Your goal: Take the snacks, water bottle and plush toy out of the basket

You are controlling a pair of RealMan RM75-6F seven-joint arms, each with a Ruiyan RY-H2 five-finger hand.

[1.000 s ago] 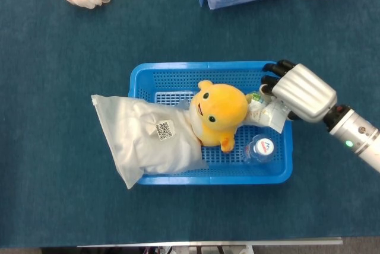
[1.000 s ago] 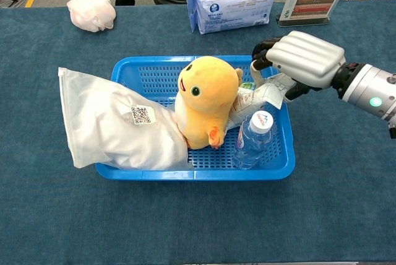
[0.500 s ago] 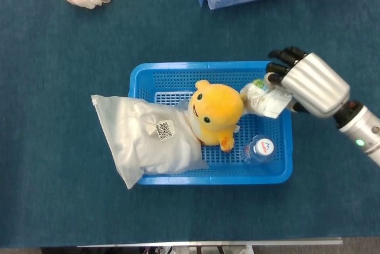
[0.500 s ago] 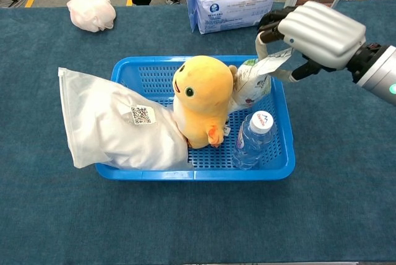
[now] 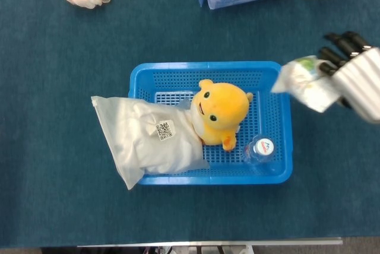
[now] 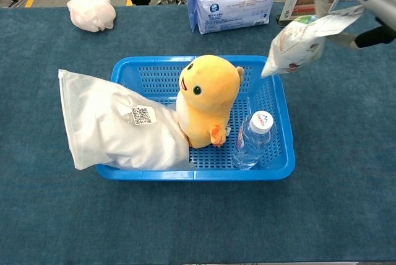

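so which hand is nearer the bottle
Right. The right hand is up past the basket's right rim, holding a snack bag, above and right of the bottle. The left hand shows in neither view.

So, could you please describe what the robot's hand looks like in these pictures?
Only the right hand shows. Its back is a silver-grey metallic shell with ribbed, rounded segments, and its fingers are black. In the chest view the same colours show at the top edge. No cables or markings are visible except a small blue dot on the shell; the arm is out of frame.

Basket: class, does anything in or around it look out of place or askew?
Yes. The white bag lies slumped over the left rim of the basket, part inside and part on the table, not fully contained.
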